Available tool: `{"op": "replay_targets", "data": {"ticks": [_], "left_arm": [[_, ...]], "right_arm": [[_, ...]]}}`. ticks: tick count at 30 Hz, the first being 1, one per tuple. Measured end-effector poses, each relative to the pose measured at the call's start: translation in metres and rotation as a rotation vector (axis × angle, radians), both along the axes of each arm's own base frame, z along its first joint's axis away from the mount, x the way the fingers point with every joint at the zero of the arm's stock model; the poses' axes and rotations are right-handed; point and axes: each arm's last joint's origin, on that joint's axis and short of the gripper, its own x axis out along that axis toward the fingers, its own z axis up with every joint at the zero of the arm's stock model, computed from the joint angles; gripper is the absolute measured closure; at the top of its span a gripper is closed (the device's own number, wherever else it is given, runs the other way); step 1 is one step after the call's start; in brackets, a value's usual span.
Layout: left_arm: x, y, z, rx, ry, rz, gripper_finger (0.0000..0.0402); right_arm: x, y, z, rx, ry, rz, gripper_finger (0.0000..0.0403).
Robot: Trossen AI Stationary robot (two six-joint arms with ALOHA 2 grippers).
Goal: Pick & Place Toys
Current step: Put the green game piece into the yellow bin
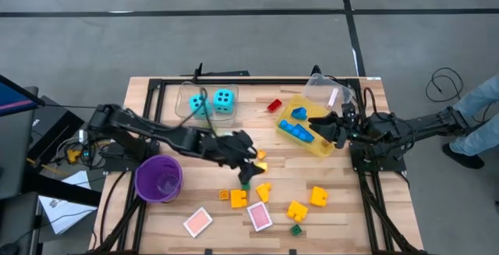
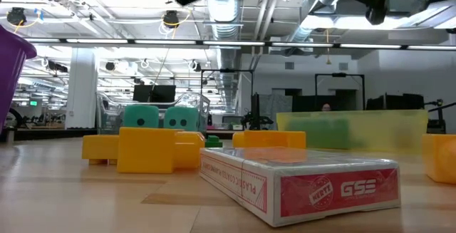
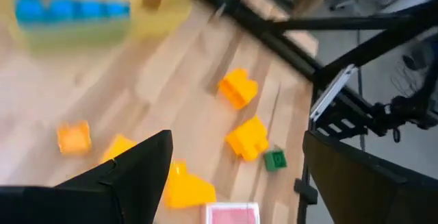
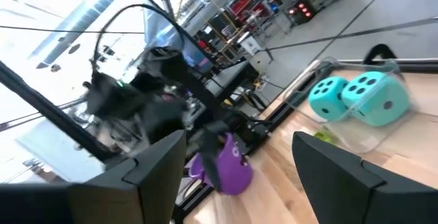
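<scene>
**Between picks: left gripper spread above the loose bricks**

Seen from above: left gripper (image 1: pixel 248 155) out over mid-table, just beyond the scatter of yellow bricks (image 1: pixel 263 192) on the near half of the table. Fingers (image 3: pixel 130 172) spread in the wrist view, nothing between them; bare wood and loose bricks below. Released, then, and carrying nothing.

Right gripper (image 1: pixel 326 126) over the yellow bin (image 1: pixel 321 147) at far right, jaws parted and empty in its own wrist view. Looks to be waiting.

Where the toys lie:
- blue bricks (image 1: pixel 295 129) already in the bin;
- red brick (image 1: pixel 274 105) on the table just left of the bin;
- two cyan dice (image 1: pixel 214 101) far-centre, inside a clear tray;
- yellow and orange bricks spread across the near-centre, one small green brick (image 1: pixel 296 229) at the near edge;
- two pink cards (image 1: pixel 259 216) near-centre, one left of the other;
- purple cup (image 1: pixel 159 178) near-left, not part of the job.

Judged step: reach for the next brick, most of the toys not yet placed. Next move probably calls for a descent over one of the yellow bricks nearest the fingers, jaws squared to its flat sides, then a firm close before the carry right to the bin. Crowding a risk: neighbouring bricks and the card lie close enough to be nudged.
</scene>
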Motion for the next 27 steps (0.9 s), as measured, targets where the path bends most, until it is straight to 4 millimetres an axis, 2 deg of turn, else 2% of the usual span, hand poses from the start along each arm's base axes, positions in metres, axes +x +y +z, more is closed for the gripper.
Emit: {"op": "replay_targets", "data": {"ticks": [4,9,14,17,22,27], "left_arm": [[0.015,-0.005,-0.028,-0.153,0.09,0.073,0.0078],[0.029,-0.008,-0.059,-0.36,0.18,0.257,0.0078],[0.035,-0.009,-0.076,-0.476,0.225,0.377,0.0078],[0.032,-0.008,-0.084,-0.491,0.279,0.454,0.0078],[0.014,-0.004,-0.096,-0.439,0.461,0.587,0.0078],[0.01,-0.003,-0.099,-0.446,0.516,0.609,0.0078]], "right_arm": [[0.0,0.001,0.001,0.0,-0.013,0.036,0.0143],[0.0,0.003,0.001,-0.003,-0.015,0.092,0.0143],[0.001,0.005,0.001,-0.01,-0.013,0.18,0.0143],[0.001,0.006,0.001,-0.012,-0.013,0.215,0.0143],[0.001,0.007,0.001,-0.015,-0.01,0.239,0.0143],[0.001,0.007,0.001,-0.038,-0.008,0.239,0.0143]]}}
